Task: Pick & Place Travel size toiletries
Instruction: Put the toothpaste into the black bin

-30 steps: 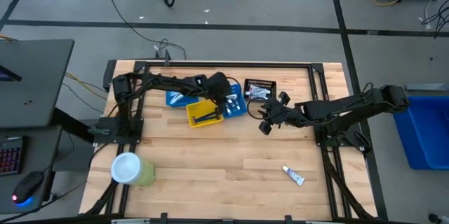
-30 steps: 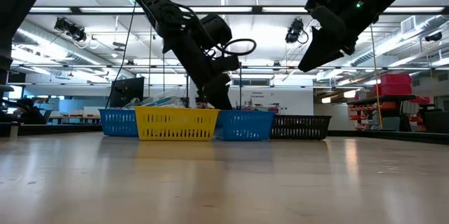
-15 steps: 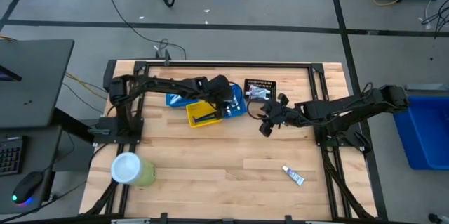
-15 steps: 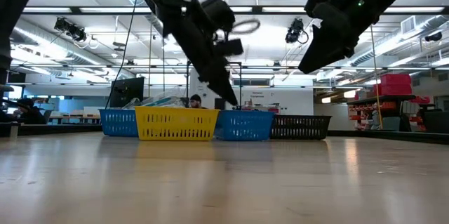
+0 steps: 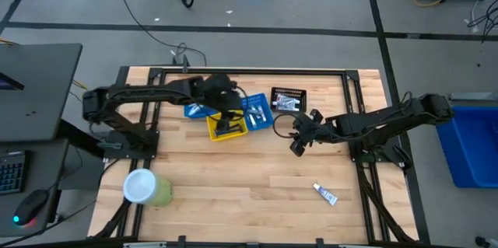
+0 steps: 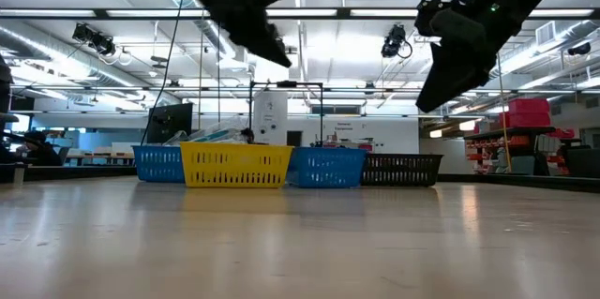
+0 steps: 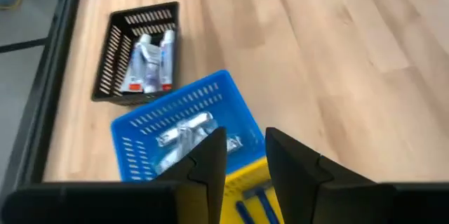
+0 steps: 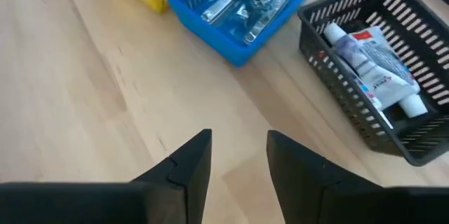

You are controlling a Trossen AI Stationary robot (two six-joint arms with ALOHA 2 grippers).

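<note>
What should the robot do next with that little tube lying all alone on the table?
Probably the right hand should swing toward the small white tube with blue marks lying alone on the wooden table and lower over it. Its fingers are apart and hold nothing, and it is nearer than the left hand, which hangs over the yellow plastic bin.

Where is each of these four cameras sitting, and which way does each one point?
High view: above the table, looking straight down; both arms show.
Low view: at tabletop height, looking level at the row of bins; both arms hang in from above.
Left wrist view: on the left arm, looking down past its two fingers at the blue bin and black bin.
Right wrist view: on the right arm, past its fingers.
Shared: both wrist views show the black bin with the white tubes.
</note>
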